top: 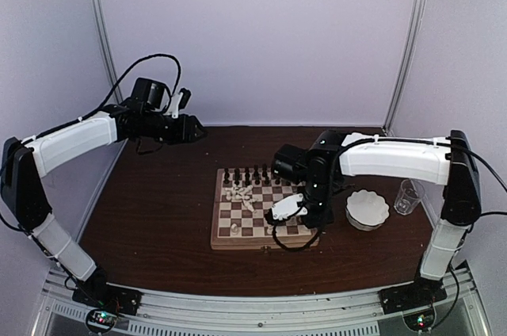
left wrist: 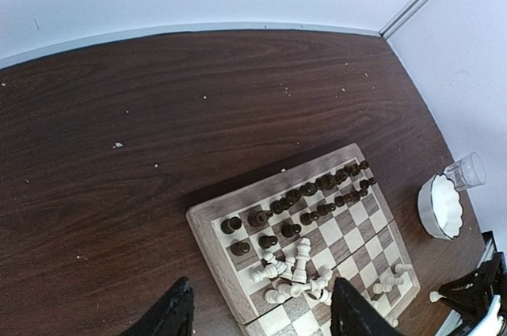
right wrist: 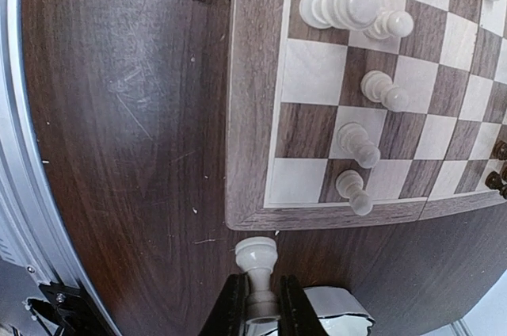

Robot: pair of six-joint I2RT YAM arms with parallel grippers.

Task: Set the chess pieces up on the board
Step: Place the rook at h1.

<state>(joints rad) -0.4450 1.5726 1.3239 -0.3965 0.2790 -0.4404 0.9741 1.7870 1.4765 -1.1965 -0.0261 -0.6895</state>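
The board [top: 226, 239] lies mid-table. Dark chess pieces [left wrist: 305, 201] stand along its two far rows. Several white ones [left wrist: 297, 273] lie in a heap near the board's left-middle. My left gripper [left wrist: 261, 316] hangs high above the table at the far left [top: 190, 126], open and empty. My right gripper [right wrist: 259, 304] is low at the board's near right side [top: 283, 213]. It is shut on a white piece [right wrist: 257, 261], which hangs just off the board's corner [right wrist: 249, 217]. Several white pieces [right wrist: 356, 146] stand along the near-right squares.
A white scalloped bowl [top: 367, 209] and a clear glass [top: 408, 196] stand on the table to the right of the board. Pale enclosure walls close in the back and both sides. A metal rail runs along the near edge.
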